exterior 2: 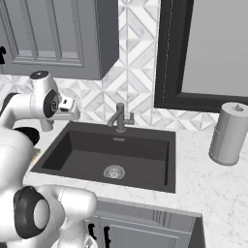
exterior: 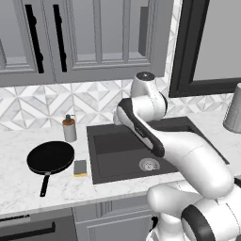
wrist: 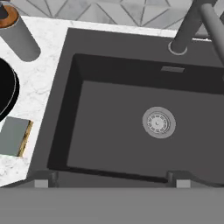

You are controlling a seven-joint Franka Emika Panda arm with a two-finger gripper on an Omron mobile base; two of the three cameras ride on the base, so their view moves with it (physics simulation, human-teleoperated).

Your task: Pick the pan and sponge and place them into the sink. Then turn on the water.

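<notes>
The black pan (exterior: 51,156) lies on the marble counter left of the sink (exterior: 113,143), its long handle pointing toward the counter's front edge. Between pan and sink lies the small grey-green and yellow sponge (exterior: 80,168). In the hand view the dark sink (wrist: 109,131) with its silver drain lies below my gripper (wrist: 112,180), which is open and holds nothing. The pan's rim (wrist: 6,94) and the sponge (wrist: 14,135) sit at that view's left edge. No water is in view at the grey faucet (exterior 2: 119,117).
A grey soap dispenser (exterior: 69,128) with a brown collar stands behind the pan by the backsplash. A grey paper-towel roll (exterior 2: 229,133) stands on the counter right of the sink. Wall cabinets hang over the counter's left part, and a dark-framed window is above the counter right of the sink.
</notes>
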